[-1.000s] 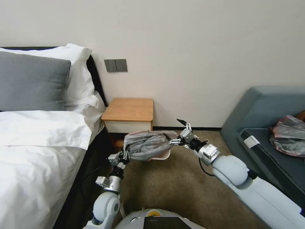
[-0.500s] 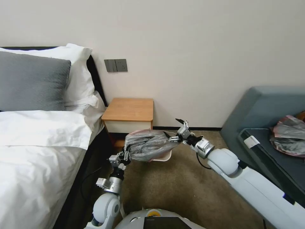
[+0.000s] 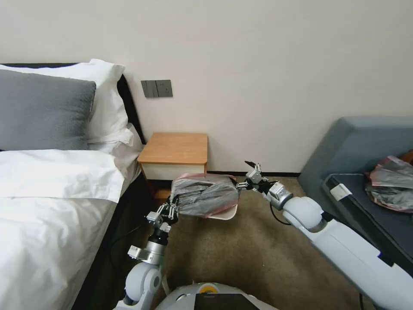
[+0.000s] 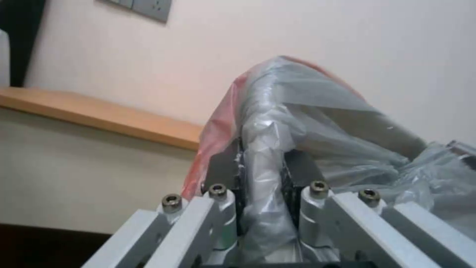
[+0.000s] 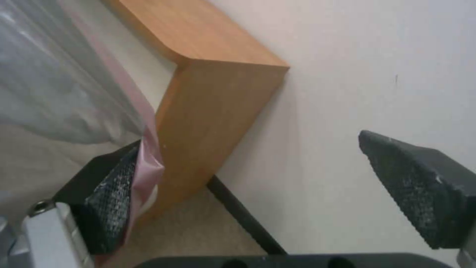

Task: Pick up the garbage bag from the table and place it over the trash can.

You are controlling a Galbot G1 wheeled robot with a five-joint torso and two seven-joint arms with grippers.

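Note:
The garbage bag (image 3: pixel 204 196), grey and wrinkly with a pinkish-red rim, is draped over the cream trash can (image 3: pixel 226 213) held up in front of the table (image 3: pixel 174 148). My left gripper (image 3: pixel 170 211) is at the bag's near left side and shut on a fold of its plastic (image 4: pixel 260 178). On the bag's far right side my right gripper (image 3: pixel 243 174) is open. The bag's pink rim (image 5: pixel 146 163) lies against one of its fingers (image 5: pixel 106 208), and the other finger (image 5: pixel 416 182) is spread wide and free. Most of the can is hidden under the bag.
A bed (image 3: pixel 51 193) with white sheets and pillows runs along the left. On the right is a grey-blue sofa (image 3: pixel 361 150) with a heap of grey and pink bags (image 3: pixel 391 183) on it. The wall is close behind the table. Brown carpet (image 3: pixel 241 258) lies in front of the can.
My right arm has stretched forward and its open gripper has shifted slightly towards the wall. The bag's right edge has spread a little to the right over the can. The left gripper keeps its hold.

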